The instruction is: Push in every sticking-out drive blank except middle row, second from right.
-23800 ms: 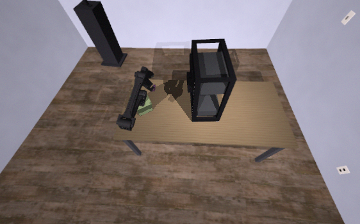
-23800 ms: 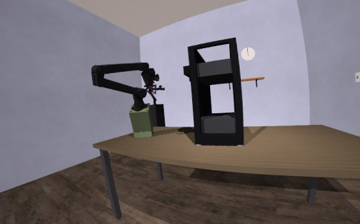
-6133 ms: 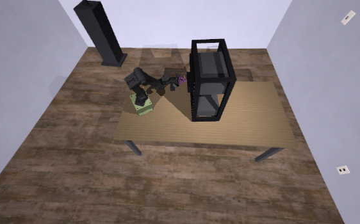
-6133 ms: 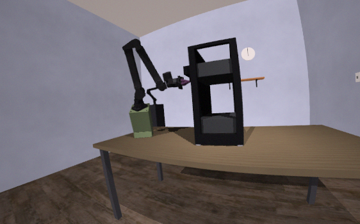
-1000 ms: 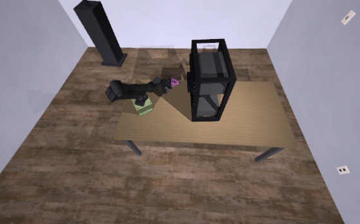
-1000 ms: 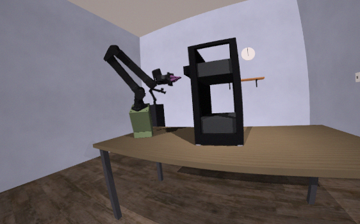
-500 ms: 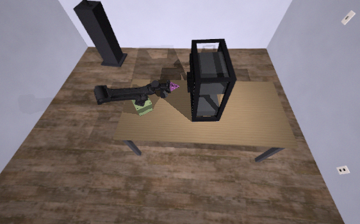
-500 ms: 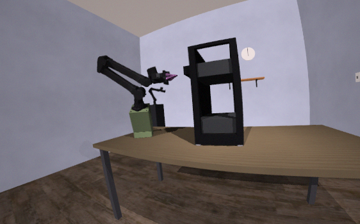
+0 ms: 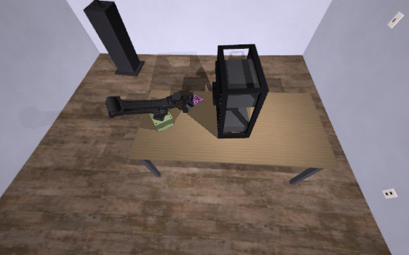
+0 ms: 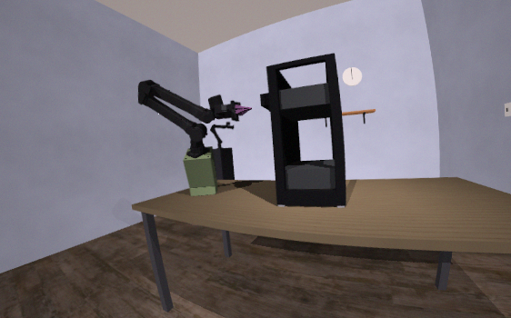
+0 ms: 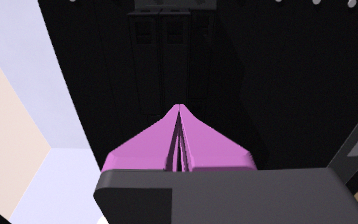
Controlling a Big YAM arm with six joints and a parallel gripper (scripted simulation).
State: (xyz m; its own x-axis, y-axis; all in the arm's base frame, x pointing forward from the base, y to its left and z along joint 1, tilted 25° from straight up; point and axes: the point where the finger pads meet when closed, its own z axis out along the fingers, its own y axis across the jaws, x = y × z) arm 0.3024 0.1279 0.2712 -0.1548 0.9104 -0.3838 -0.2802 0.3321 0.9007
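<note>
Standing off to the side here. Far left on the table is the green base block, and the arm reaches from it toward the rack. The gripper is clenched on nothing, pink fingers pinched into one wedge tip, so it's basically a poking tool right now. It hangs level, near the rack's front face but apart from it, up around the upper rows.

Next over is the rack, upright on the table. One blank juts out of the front near the top, and that looks like the one being lined up. From the wrist camera the front is too dark for me to count slots.

If it were me: square the tip on the middle of that blank, push straight and slow, horizontal only. That high up, any hard shove could rock or slide a loose rack. Stop once it latches, and steer clear of the middle row's second-from-right blank.
</note>
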